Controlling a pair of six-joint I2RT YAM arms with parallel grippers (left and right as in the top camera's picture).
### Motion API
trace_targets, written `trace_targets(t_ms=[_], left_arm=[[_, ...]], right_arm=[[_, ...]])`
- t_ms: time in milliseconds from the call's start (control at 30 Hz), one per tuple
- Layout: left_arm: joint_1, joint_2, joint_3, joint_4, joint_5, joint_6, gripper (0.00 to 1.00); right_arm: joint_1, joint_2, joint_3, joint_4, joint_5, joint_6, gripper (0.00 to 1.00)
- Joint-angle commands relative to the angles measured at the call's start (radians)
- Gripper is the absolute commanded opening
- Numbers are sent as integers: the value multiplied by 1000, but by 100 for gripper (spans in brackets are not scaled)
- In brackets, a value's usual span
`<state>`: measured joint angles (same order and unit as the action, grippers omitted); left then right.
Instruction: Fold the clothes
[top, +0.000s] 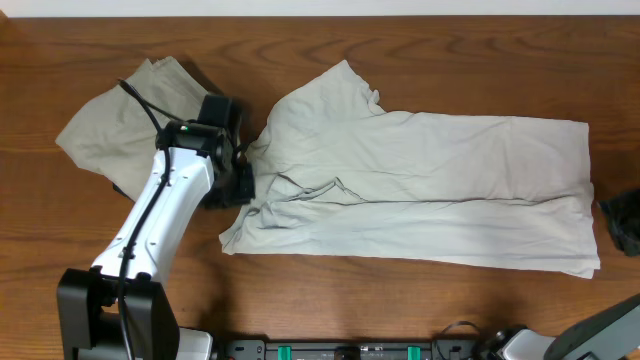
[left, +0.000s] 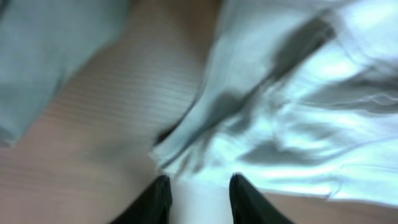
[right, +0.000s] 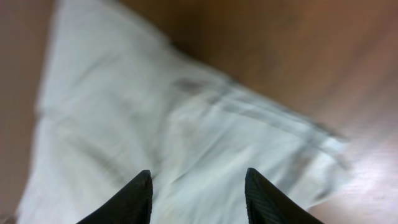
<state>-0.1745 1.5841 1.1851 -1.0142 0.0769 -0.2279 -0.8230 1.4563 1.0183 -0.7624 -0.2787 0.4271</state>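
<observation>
Overhead view: shirt (top: 430, 190) lies across centre and right, seemingly folded once lengthwise, crosswise folds apparently left, with left gripper (top: 238, 182) at its left end and right gripper (right: 198, 179) both parted, seemingly empty.

Findings: the left arm (top: 160, 215) has a smooth white casing, black joint housings and a small green indicator light (top: 185, 127). A thin black cable (top: 138, 100) loops off it. Its square base (top: 100, 305) is black. The left gripper (left: 198, 180) and right gripper (right: 199, 174) have black tapered fingers.

no readable text, labels or numbers
</observation>
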Motion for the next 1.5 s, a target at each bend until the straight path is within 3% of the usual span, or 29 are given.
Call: trace_targets(t_ms=[0,67,167,333,433,700,1267,1367,1467], left_arm=[[-17,14,8,62,99,60,32],[-42,29,8,101,136,59,38],[-94,54,8,132,162,69,40],[-193,105,8,164,87,291,40],[-232,146,8,169,64,388,40],[-261,220,8,251,64,502,40],[-261,288,-3,241,68,613,34],[-261,306,-3,242,68,613,27],[-261,306,-3,241,68,612,8]], right_arm=[[68,-8,9,-19,-211,-145,46],[132,-8,8,-49,-286,-246,46],[233,-8,8,-81,-266,-284,47],[330,-8,8,-66,-153,-262,49],[332,-8,8,-51,-139,-218,51],[331,-7,8,-54,-139,-203,51],[331,-7,8,-61,-136,-203,50],[331,-7,8,-61,-136,-203,49],[331,-7,8,-61,-135,-203,49]])
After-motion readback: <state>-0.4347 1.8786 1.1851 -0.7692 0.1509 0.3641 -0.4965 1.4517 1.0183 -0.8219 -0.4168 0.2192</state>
